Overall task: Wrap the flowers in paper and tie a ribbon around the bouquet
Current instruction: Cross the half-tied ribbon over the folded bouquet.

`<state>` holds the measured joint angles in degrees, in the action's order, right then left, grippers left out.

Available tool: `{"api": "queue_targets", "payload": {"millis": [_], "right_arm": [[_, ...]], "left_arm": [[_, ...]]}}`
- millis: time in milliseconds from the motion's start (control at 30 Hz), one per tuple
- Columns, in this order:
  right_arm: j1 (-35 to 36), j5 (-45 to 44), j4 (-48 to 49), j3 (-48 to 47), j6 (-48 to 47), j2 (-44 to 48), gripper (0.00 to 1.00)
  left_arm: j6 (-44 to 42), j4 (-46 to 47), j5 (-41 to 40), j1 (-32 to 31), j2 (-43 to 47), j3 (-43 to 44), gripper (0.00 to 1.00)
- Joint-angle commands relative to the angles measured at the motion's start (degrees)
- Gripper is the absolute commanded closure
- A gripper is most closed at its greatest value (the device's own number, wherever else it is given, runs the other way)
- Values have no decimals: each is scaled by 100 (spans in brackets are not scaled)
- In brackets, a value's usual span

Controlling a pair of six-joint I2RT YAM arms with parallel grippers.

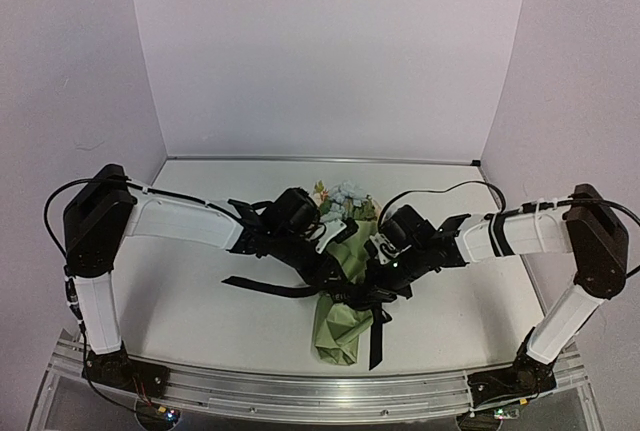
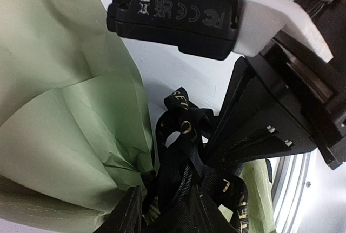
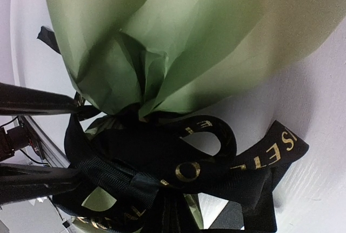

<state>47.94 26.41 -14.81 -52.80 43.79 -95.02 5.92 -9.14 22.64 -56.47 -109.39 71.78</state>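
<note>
The bouquet (image 1: 340, 281) lies mid-table, a sage green paper (image 2: 65, 125) cone with cream and pale blue flowers (image 1: 340, 196) at its far, wide end. A black ribbon (image 3: 178, 173) with gold lettering is looped and bunched around the cone's narrow neck. My left gripper (image 2: 168, 214) is open, and its fingers (image 2: 132, 213) straddle the ribbon bunch beside the paper. My right gripper (image 1: 385, 276) comes in from the right, shut on the ribbon, with its fingertips hidden under the gathered fabric (image 3: 168, 214).
One ribbon tail (image 1: 265, 286) trails left over the white table, and another (image 1: 377, 346) hangs toward the front past the cone's tip (image 1: 335, 341). An aluminium rail (image 1: 320, 391) runs along the near edge. White walls enclose the back and sides.
</note>
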Motion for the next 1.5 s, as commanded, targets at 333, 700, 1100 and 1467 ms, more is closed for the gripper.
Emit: {"api": "queue_targets", "payload": {"millis": [333,700,1100,1467], "right_arm": [[23,-29,241,147,-196,236,100],[30,-18,241,149,-258,285,100],[15,-47,230,174,-303,384,100],[14,-72,197,241,-282,396,100]], "left_arm": [[-583,-717,239,-5,-562,956,67],[-748,-883,554,-5,-768,1163,77],[-398,-213,213,1,-440,733,98],[-83,475,-344,35,234,23,100]]}}
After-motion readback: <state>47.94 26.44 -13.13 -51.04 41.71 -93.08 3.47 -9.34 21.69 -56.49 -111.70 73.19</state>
